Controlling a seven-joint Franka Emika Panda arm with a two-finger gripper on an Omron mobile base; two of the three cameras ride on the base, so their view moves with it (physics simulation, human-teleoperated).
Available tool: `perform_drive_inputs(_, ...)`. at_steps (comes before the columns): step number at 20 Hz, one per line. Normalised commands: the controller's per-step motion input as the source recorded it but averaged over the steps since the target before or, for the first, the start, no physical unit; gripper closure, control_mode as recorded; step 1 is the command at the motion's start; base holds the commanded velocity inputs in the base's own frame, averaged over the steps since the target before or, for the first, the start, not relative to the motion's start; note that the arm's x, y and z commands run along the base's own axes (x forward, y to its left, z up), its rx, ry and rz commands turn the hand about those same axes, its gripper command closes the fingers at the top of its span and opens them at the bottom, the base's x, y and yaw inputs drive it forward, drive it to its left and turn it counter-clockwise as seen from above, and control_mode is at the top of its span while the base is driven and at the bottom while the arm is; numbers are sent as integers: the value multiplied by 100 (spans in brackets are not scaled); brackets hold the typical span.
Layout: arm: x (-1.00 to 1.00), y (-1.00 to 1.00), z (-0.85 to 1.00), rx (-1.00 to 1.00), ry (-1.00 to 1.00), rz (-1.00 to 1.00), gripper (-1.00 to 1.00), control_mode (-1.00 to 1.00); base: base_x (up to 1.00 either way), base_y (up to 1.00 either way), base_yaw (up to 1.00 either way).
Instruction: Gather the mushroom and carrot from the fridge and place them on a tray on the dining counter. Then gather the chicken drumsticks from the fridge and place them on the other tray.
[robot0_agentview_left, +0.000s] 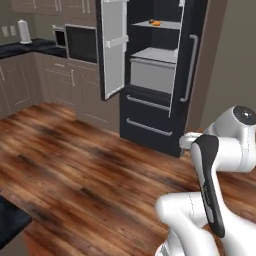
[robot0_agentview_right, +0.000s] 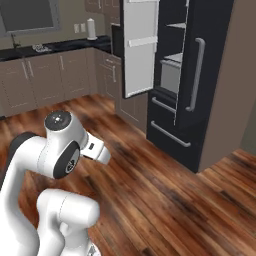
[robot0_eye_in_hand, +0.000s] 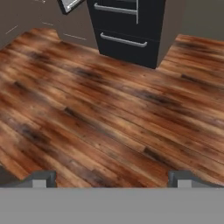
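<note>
I note the tall black fridge (robot0_agentview_left: 150, 75) left door open, small orange carrot (robot0_agentview_left: 156, 23) shelved, my two-finger gripper (robot0_eye_in_hand: 111, 177) spread wide, holding nothing.

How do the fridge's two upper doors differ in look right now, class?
The left door stands swung open, showing its white inner lining with shelf rails; the right door is open too, showing its black face with a long grey vertical handle. Both belong to the same tall black fridge above two drawers.

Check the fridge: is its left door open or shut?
Open. The fridge has its left door swung out, baring shelves with the carrot on one.
</note>
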Motion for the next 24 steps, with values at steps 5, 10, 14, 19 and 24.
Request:
perform_drive_inputs(5,0,0,0,0,0,0,-100,100,100,0,-6)
perform_drive_inputs(10,0,0,0,0,0,0,-100,100,100,0,-7)
perform_drive_inputs(14,0,0,0,0,0,0,-100,100,100,2,-8)
perform_drive_inputs(19,0,0,0,0,0,0,-100,100,100,7,-9)
perform_drive_inputs(24,0,0,0,0,0,0,-100,100,100,11,-11)
